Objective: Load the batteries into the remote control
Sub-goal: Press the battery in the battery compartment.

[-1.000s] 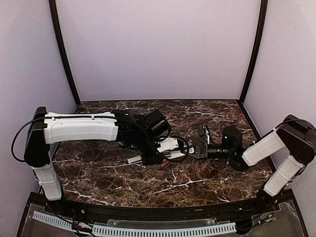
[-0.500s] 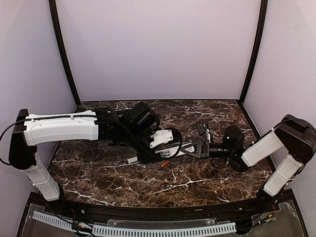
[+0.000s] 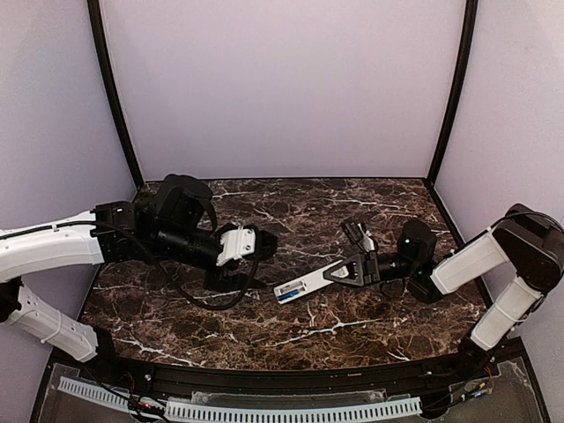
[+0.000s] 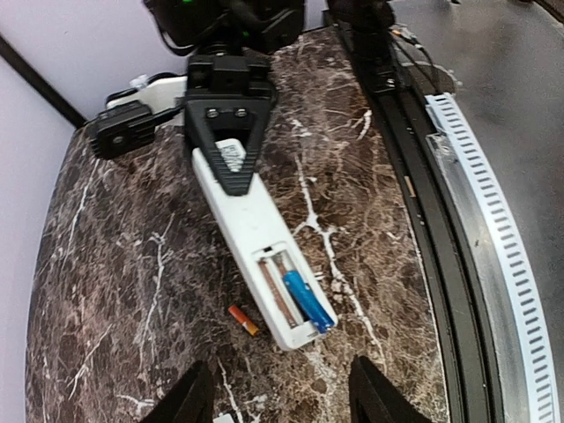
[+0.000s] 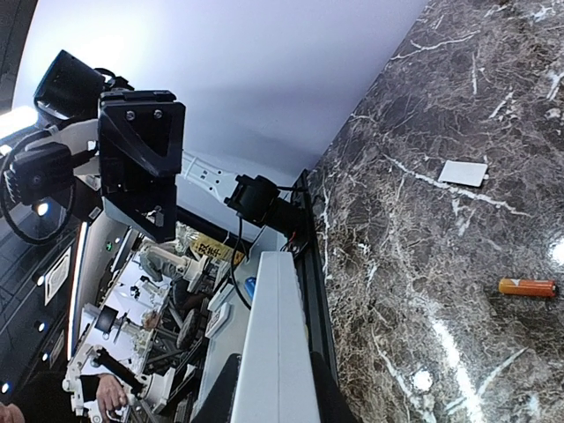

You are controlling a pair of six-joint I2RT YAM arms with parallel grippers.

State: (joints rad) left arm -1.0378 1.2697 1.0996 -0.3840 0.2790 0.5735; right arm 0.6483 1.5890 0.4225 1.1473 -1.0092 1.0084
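Note:
My right gripper (image 3: 350, 271) is shut on one end of the white remote control (image 3: 304, 285), which points left over the table. In the left wrist view the remote (image 4: 249, 211) lies back side up with its compartment open. The blue battery (image 4: 307, 301) sits in one slot and the slot beside it is bare. The orange battery (image 4: 244, 320) lies on the marble just beside that end, and also shows in the right wrist view (image 5: 527, 286). My left gripper (image 4: 282, 405) is open and empty, a short way back from the remote's end (image 3: 249, 261).
The small white cover piece (image 5: 463, 173) lies flat on the marble, beyond the orange battery in the right wrist view. A black rail (image 3: 282, 381) runs along the near table edge. Purple walls close in the back and both sides.
My left arm has pulled back to the left, away from the remote, with its gripper open. The remote's end with the blue battery now shows. My right gripper still holds the remote.

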